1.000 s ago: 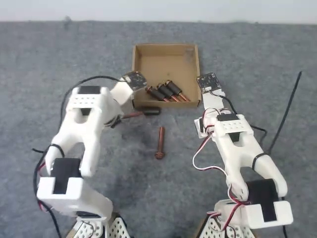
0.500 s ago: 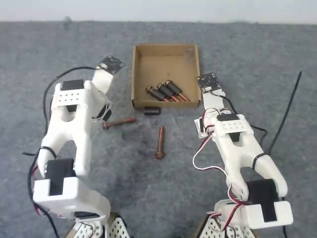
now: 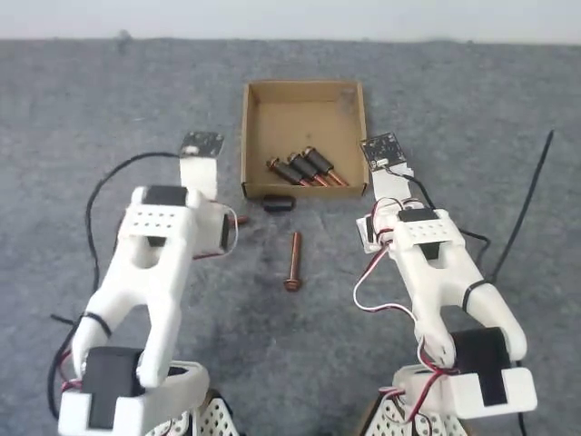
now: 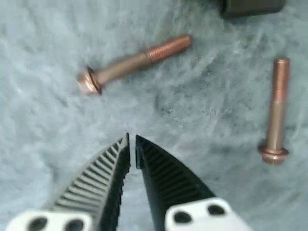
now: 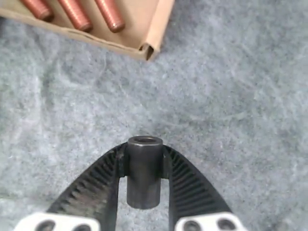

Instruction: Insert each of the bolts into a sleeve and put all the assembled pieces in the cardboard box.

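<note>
Bolt (image 4: 134, 65) I released lies on the carpet (image 4: 202, 125) just ahead of my left gripper (image 4: 132, 140), now swung back over it, closed and empty; my right gripper (image 5: 144, 153) still grips a sleeve (image 5: 143, 185).

A robotics lab bench, it seems: grey felt table (image 3: 508, 91), white arms (image 3: 434, 250) trailing loose wiring (image 3: 374, 272), bare wall (image 3: 290, 18) behind.

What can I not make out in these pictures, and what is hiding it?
High view: one bolt is mostly under the left arm; just its end shows.
Left wrist view: the loose sleeve is cut by the frame edge.
Right wrist view: the assembled pieces in the cardboard box are cut by the edge; just threaded ends show.
</note>
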Robot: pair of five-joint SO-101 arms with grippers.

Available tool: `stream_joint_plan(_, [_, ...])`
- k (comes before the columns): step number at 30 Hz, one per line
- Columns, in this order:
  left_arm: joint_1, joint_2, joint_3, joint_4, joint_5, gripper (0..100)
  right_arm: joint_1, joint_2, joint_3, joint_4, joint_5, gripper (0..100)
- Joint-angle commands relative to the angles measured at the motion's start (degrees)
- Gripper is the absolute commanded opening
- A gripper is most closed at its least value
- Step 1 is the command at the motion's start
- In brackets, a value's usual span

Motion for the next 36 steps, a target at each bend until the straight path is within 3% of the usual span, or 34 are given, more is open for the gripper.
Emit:
stream_joint_plan(1, [0.18, 0.0, 4.53, -8.7, 12.57, 1, 0.57, -3.56, -0.44, -1.01, -0.09, 0.6])
stream_joint_plan(5, [0.18, 6.24, 4.53, -15.47, 21.19, 1, 0.57, -3.56, -0.44, -0.84, -0.09, 0.6])
stream_joint_plan(9, [-0.62, 12.13, 0.48, -17.23, 21.27, 1, 0.57, -3.56, -0.35, -0.75, -0.09, 0.6])
stream_joint_plan(17, [-9.23, 21.19, -11.82, -16.97, 21.36, 1, 0.48, -3.56, -0.35, -0.75, -0.09, 0.6])
stream_joint_plan(30, [-9.41, 31.21, -26.95, -21.54, 21.36, 1, 0.48, -3.56, -0.35, -0.75, -0.09, 0.6])
stream_joint_plan(36, [-8.44, 31.38, -32.13, -16.53, 21.45, 1, 0.48, -3.56, -0.35, -0.84, -0.09, 0.6])
